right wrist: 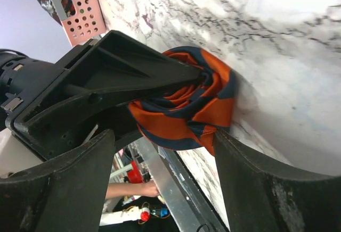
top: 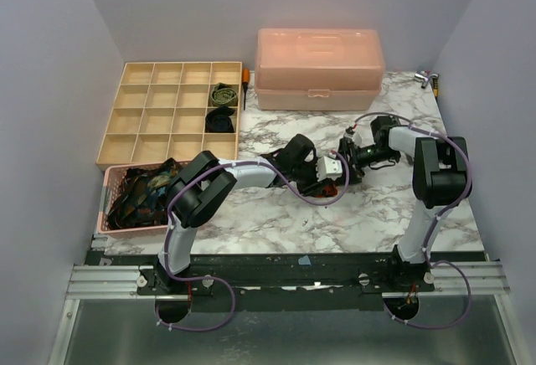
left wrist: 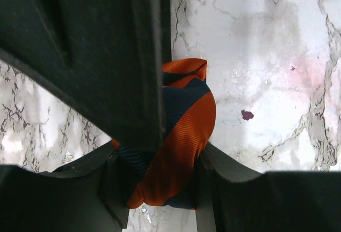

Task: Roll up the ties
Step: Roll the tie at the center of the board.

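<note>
The orange-and-navy striped tie (left wrist: 184, 136) is wound into a tight roll at the middle of the marble table (top: 285, 218). My left gripper (left wrist: 160, 174) is shut on the roll, one finger on each side. The roll shows only as a red speck (top: 332, 187) in the top view, where both grippers meet. My right gripper (right wrist: 164, 142) is open; the roll (right wrist: 186, 104) lies against its right finger (right wrist: 250, 173). Its other finger is apart from the roll. The left gripper also shows in the right wrist view (right wrist: 106, 77).
A wooden compartment tray (top: 134, 122) at the back left holds a rolled olive tie (top: 223, 93) and a rolled black tie (top: 220, 120). A pink basket (top: 109, 206) at the left holds several dark ties. A pink lidded box (top: 318, 68) stands at the back.
</note>
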Available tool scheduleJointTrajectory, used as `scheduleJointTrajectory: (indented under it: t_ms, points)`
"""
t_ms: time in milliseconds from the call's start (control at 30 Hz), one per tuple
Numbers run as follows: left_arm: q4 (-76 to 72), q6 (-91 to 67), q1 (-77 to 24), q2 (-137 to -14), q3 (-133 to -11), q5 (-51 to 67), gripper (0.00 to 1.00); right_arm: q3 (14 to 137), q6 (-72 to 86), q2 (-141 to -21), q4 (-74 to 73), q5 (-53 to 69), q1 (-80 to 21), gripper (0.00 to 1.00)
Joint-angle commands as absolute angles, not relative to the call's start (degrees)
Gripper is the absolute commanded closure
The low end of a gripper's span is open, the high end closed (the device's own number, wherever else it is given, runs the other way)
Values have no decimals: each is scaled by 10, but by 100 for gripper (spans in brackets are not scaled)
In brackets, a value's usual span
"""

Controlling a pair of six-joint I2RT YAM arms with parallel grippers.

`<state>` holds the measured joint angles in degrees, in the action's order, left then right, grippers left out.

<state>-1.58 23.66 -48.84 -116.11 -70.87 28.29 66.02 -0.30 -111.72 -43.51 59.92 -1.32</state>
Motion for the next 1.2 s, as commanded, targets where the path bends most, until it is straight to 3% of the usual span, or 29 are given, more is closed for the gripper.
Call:
scheduleJointTrajectory:
  t_ms: [0, 433, 733, 867, 933, 1033, 1167]
  points:
    - [89, 233, -490, -1208, -693, 261, 93, 643, -23, -1099, -427, 618, -32, 23]
    - [87, 233, -490, -1205, -688, 264, 92, 625, 27, -1103, -394, 454, -43, 9]
    - [86, 232, -490, -1204, -687, 262, 91, 631, 30, -1105, -408, 528, -46, 57]
    - [83, 230, -490, -1206, -687, 260, 87, 625, 31, -1106, -405, 534, -46, 80]
    - [81, 228, -490, -1204, -688, 259, 74, 630, 25, -1112, -410, 528, -47, 98]
    - [56, 222, -487, -1185, -670, 267, 51, 631, 20, -1108, -407, 510, -47, 99]
    - [4, 198, -481, -1130, -643, 278, 35, 627, 22, -1089, -395, 496, -47, 100]
